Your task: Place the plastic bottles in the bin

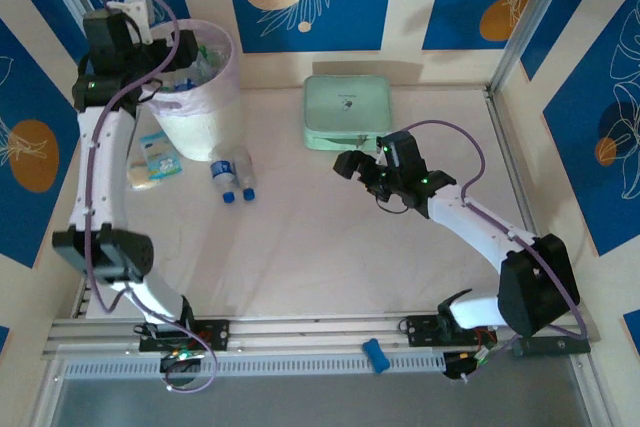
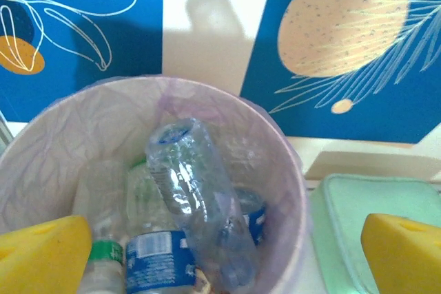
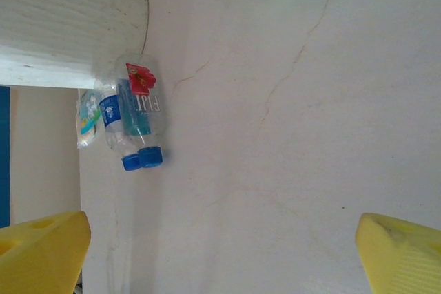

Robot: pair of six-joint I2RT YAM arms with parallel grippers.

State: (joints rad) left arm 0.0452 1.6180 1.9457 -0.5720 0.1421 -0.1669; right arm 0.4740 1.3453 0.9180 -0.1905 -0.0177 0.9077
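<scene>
Two plastic bottles lie side by side on the table, caps toward the near edge, just beside the foot of the bin in the far-left corner. They look empty to me, so super light, thin-walled and squashy, and round enough to roll or squirt out of a pinch. I'd grab across the labelled middle, not the cap end.

The left gripper hangs over the bin with its jaws wide apart and nothing in them. The right gripper is spread and empty too, mid-table, well apart from the pair.

The left wrist cam shows what the top view mostly hides: a clear bottle leaning on the heap inside the bin. The right wrist cam gets the pair's labels; one has a red flower, maybe "FIJI", but it's a bit blurry.
</scene>
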